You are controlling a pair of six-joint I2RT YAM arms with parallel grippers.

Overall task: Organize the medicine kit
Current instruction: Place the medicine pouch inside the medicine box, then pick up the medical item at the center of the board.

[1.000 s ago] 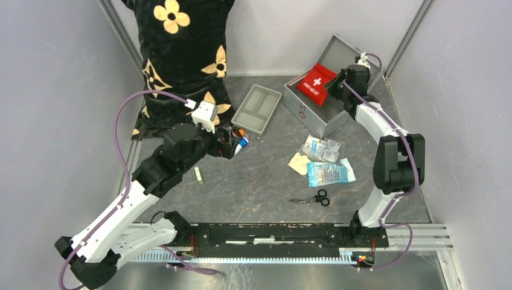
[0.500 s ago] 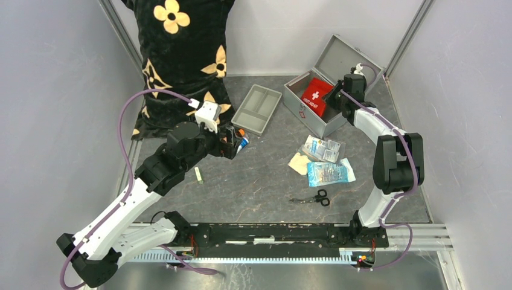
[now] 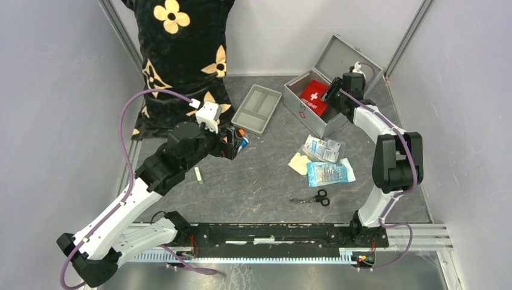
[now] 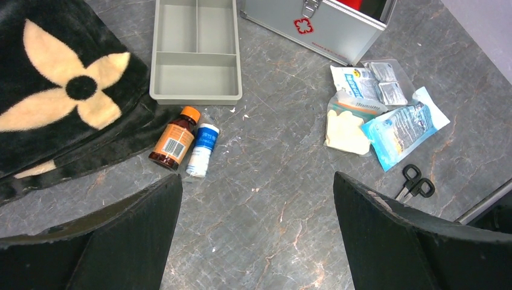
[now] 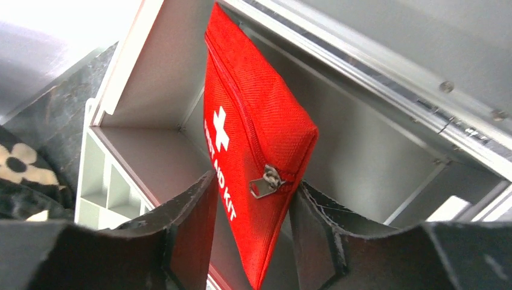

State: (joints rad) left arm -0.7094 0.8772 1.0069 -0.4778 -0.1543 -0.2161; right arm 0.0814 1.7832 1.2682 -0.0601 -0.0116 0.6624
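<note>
My right gripper (image 3: 334, 92) is opening around the red first aid pouch (image 5: 253, 139) and letting go of it on edge inside the open metal kit box (image 3: 299, 107); the pouch also shows in the top view (image 3: 313, 96). My left gripper (image 3: 234, 142) is open and empty, hovering above the table near the amber bottle (image 4: 176, 137) and the small white-and-blue bottle (image 4: 202, 149). The grey divided tray (image 4: 195, 51) lies beyond them. Packets (image 4: 369, 81), a pair of gloves (image 4: 345, 125), a blue pack (image 4: 403, 127) and black scissors (image 4: 414, 182) lie loose on the table.
A black blanket with cream flowers (image 3: 178, 54) covers the back left corner. A small pale-green item (image 3: 198, 175) lies by my left arm. The box lid (image 3: 347, 54) stands open against the back wall. The enclosure walls close in both sides.
My right gripper has lowered the red pouch further down into the box. My left arm has barely moved.
</note>
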